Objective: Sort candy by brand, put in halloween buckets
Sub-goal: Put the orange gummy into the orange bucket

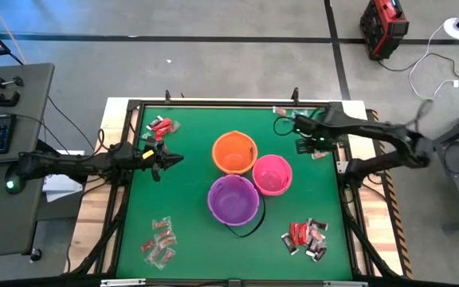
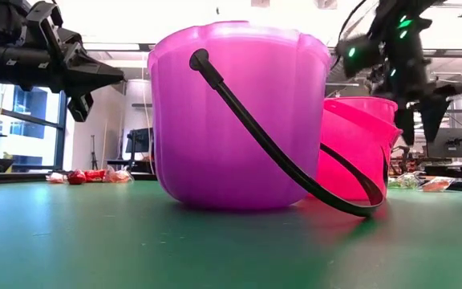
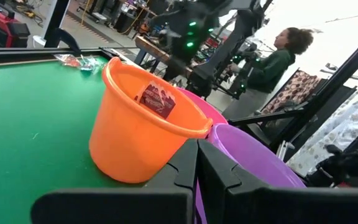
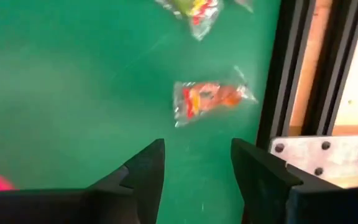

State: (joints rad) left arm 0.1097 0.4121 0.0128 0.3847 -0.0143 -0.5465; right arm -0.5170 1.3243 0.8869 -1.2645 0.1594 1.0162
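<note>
The orange bucket (image 1: 234, 152), pink bucket (image 1: 272, 174) and purple bucket (image 1: 233, 198) stand bunched at mid-table. The purple one's black handle (image 2: 283, 160) hangs down to the mat. A red label is stuck inside the orange bucket (image 3: 135, 124). My left gripper (image 1: 170, 159) is shut and empty. It hovers left of the orange bucket and points at it. My right gripper (image 4: 196, 165) is open, pointing down above a red-and-clear candy (image 4: 209, 99) that lies flat on the mat near the table's right edge. A green-and-clear candy (image 4: 194, 9) lies beyond it.
Candy piles lie on the green mat: red pieces far left (image 1: 162, 126), red-and-clear pieces near left (image 1: 159, 243), dark and red pieces near right (image 1: 307, 237). The black table frame (image 4: 291, 74) runs close beside the right gripper. A person (image 3: 278, 59) stands beyond the table.
</note>
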